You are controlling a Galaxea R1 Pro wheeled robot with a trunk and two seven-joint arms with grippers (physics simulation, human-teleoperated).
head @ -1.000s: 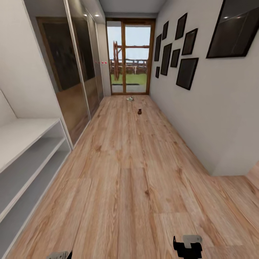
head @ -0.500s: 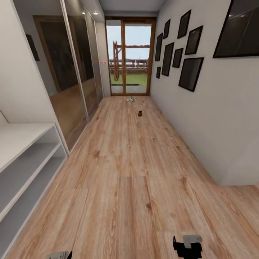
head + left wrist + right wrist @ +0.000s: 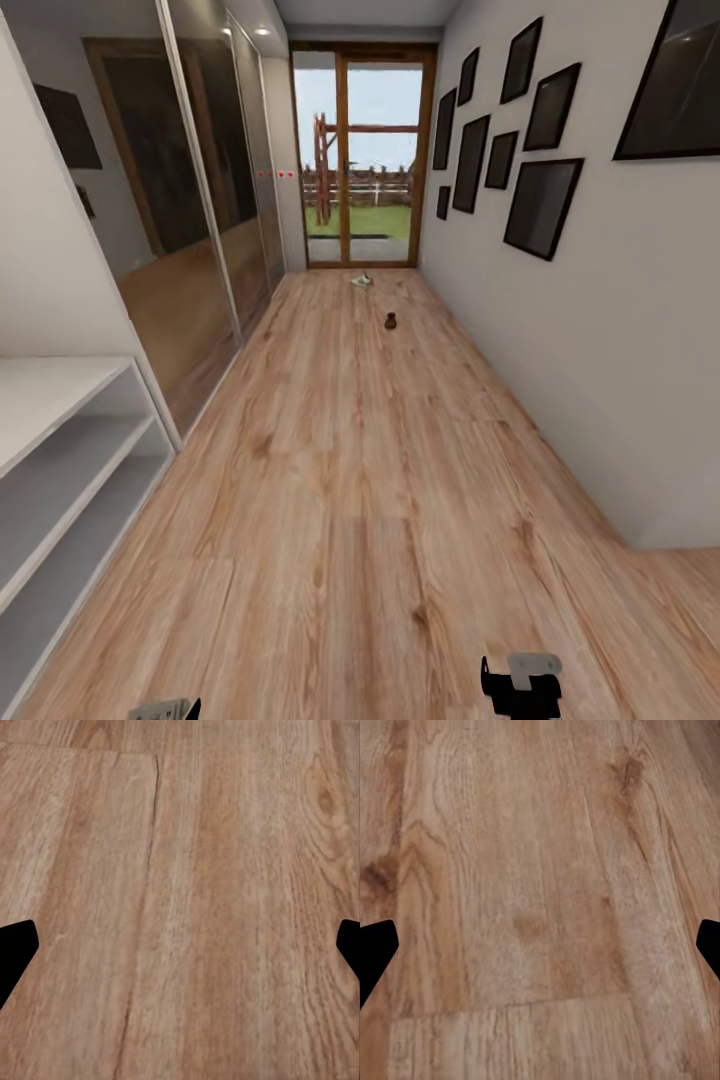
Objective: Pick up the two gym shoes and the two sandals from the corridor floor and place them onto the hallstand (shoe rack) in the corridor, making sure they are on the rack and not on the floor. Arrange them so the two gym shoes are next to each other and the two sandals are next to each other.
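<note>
Framed pictures on white wall

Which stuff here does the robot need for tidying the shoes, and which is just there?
Needed:
gym shoe far down the corridor floor
sandal nearer
hallstand

Just there:
picture frames
glass door
mirrored wardrobe

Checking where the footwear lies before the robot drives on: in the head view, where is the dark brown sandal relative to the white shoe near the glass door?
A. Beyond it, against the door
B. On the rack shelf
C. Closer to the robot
C: the sandal lies on the corridor floor closer to the robot than the white gym shoe.
</note>
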